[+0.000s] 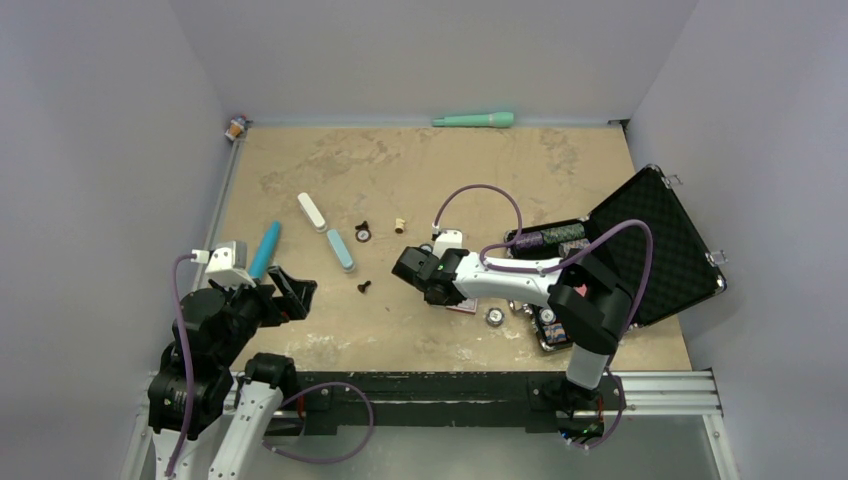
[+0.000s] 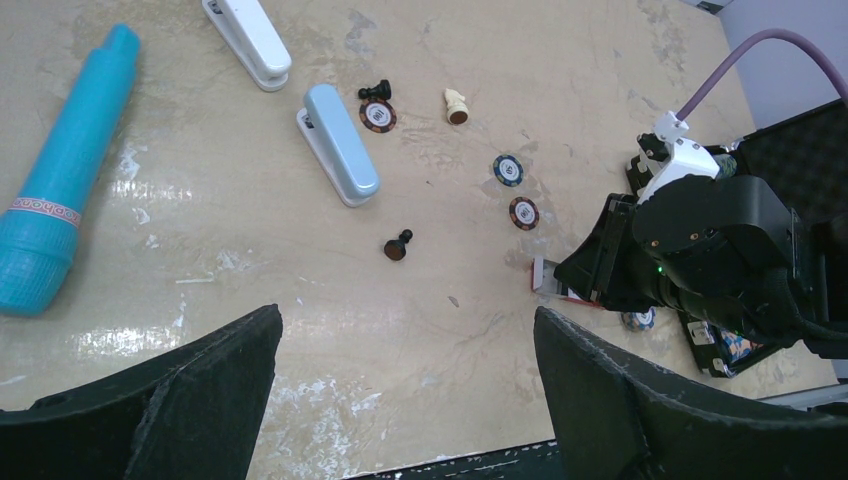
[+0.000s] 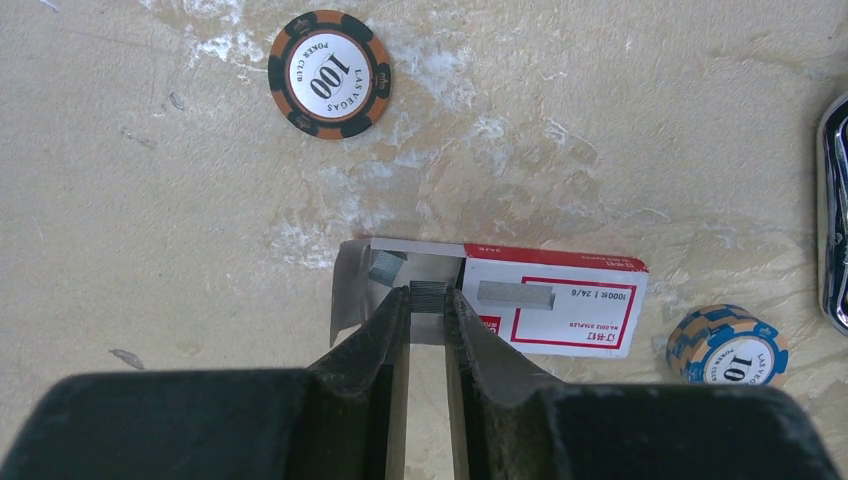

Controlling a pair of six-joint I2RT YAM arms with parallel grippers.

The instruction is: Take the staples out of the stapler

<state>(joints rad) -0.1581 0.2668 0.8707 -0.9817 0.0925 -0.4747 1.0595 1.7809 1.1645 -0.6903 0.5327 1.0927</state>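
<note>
A short grey strip of staples [image 3: 427,296] is pinched between the fingertips of my right gripper [image 3: 427,302], which is shut on it just over the open end of a red-and-white staple box [image 3: 555,300]. A second strip [image 3: 385,268] lies inside that box. From above, the right gripper [image 1: 412,266] points left at mid-table. A white stapler [image 1: 312,211] and a light blue stapler [image 1: 340,249] lie closed to its left, and the left wrist view shows the blue stapler [image 2: 338,158]. My left gripper [image 1: 295,290] hovers open and empty near the front left.
A teal cylinder [image 1: 265,249] lies beside the left arm. Chess pieces [image 1: 364,286] and poker chips [image 3: 329,73] dot the middle. An open black case [image 1: 655,245] with chips stands at the right. A green marker [image 1: 474,119] rests at the back wall.
</note>
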